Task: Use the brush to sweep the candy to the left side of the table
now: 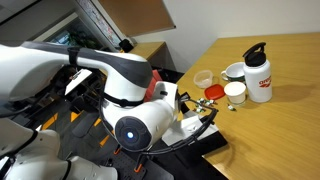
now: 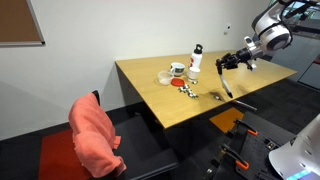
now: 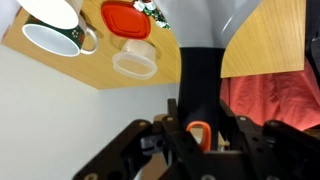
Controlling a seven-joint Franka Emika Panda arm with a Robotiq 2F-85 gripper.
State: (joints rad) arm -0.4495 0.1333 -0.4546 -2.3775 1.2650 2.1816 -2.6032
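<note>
My gripper [image 3: 200, 140] is shut on the black handle of the brush [image 3: 199, 80], whose whitish-grey head points away from the wrist camera. In an exterior view the gripper [image 2: 233, 62] holds the brush [image 2: 226, 86] hanging head down over the far right part of the table [image 2: 150, 95], above its surface. The candy [image 2: 187, 90] lies in a small cluster on the table, left of the brush and apart from it. It also shows at the top edge of the wrist view [image 3: 150, 10].
Near the candy stand a white bottle [image 2: 196, 62], a white and green mug [image 3: 55, 38], a red square lid [image 3: 125, 18] and a clear cup [image 3: 134, 62]. A chair with a red cloth [image 2: 92, 135] stands at the table's near side.
</note>
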